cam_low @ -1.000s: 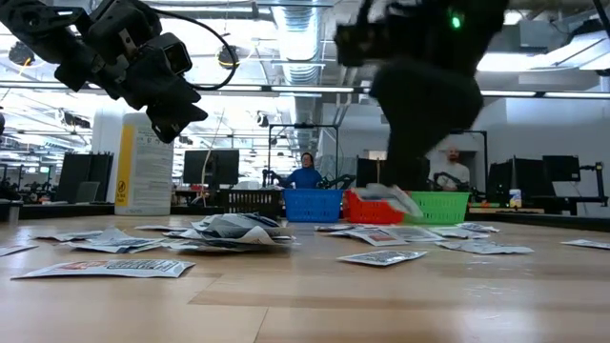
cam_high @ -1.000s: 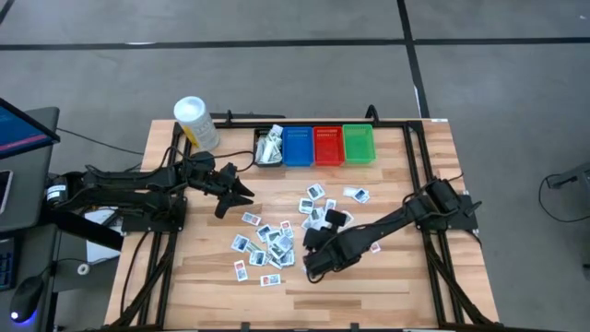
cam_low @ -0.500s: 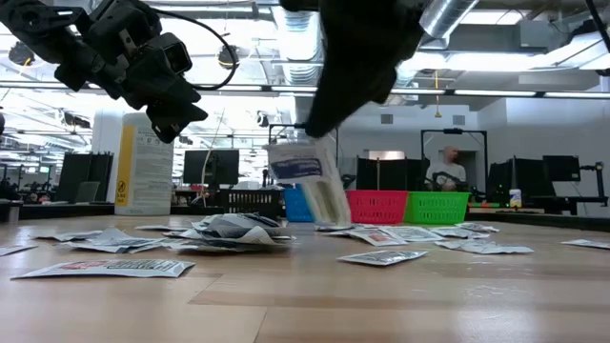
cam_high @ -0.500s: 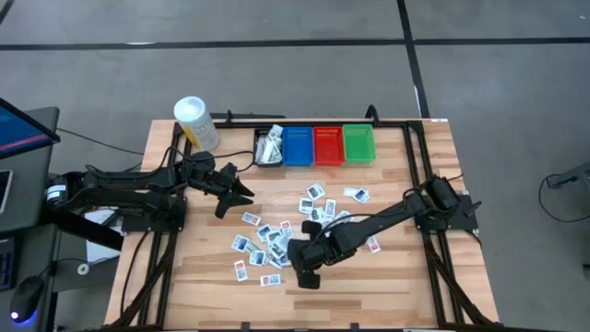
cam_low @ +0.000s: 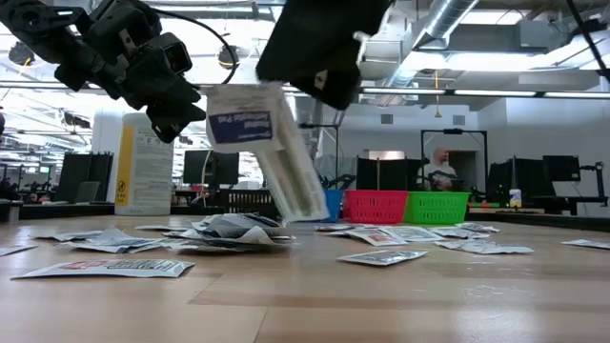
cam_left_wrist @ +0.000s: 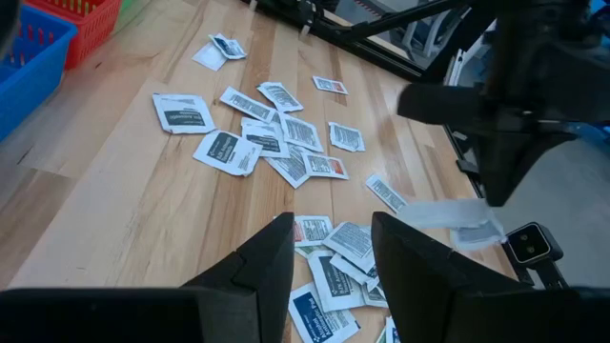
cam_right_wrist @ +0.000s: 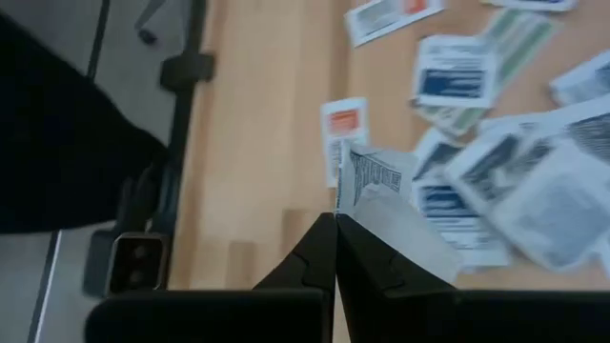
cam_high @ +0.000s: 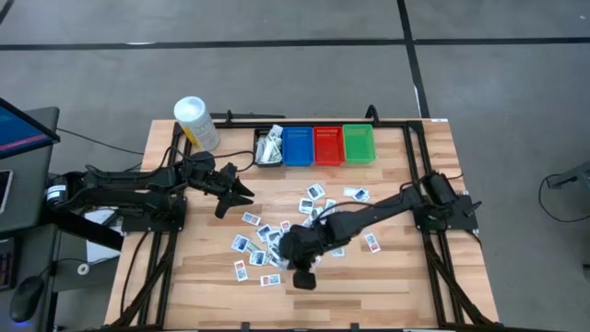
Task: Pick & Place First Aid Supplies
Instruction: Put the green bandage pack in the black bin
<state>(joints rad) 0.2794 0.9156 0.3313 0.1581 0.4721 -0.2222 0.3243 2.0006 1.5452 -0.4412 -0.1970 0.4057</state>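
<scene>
We saw the right gripper (cam_right_wrist: 335, 229) with its fingers pressed together on two packets (cam_low: 257, 143), lifted above the wooden table (cam_high: 406, 286) near the scattered first aid packets (cam_high: 267, 242). The left gripper (cam_left_wrist: 329, 243) hung over the table beside the white tub (cam_high: 195, 123), fingers apart and holding nothing.
</scene>
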